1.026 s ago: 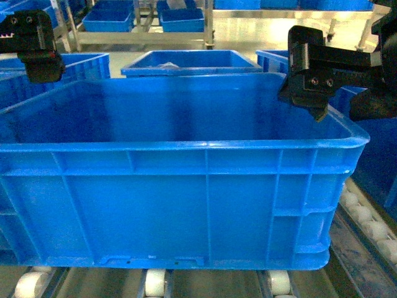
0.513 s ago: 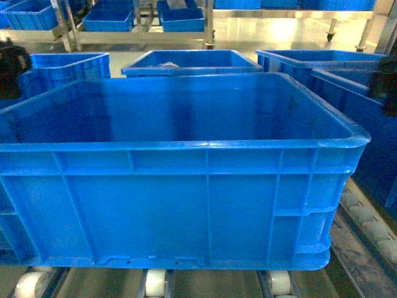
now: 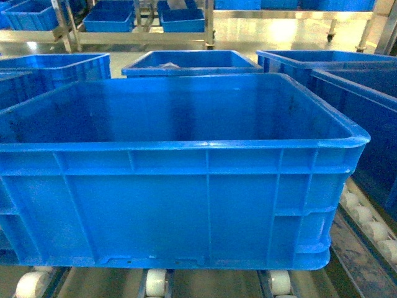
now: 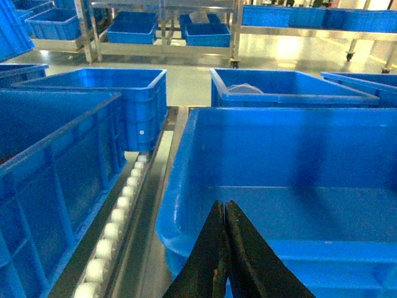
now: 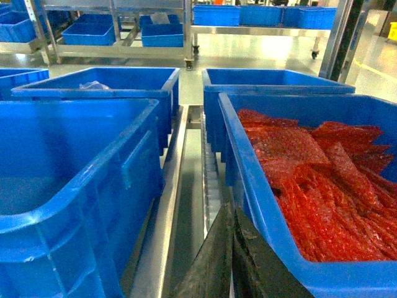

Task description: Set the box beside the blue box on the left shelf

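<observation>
The box, a large empty bright-blue crate, stands on the white rollers of the left shelf. Neither gripper shows in the head view. In the left wrist view my left gripper is shut on nothing, hanging over the box's near left corner. Another blue box stands just left of it, with a roller rail between them. My right gripper is shut and empty, low in the gap to the right of the box.
A blue crate full of red bags stands close on the right. More blue crates sit behind on the rollers. Steel racks with crates line the far side of the floor.
Both grippers, at the box's left and right rim corners a second ago, have drawn back out of the head view. The box has not moved.
</observation>
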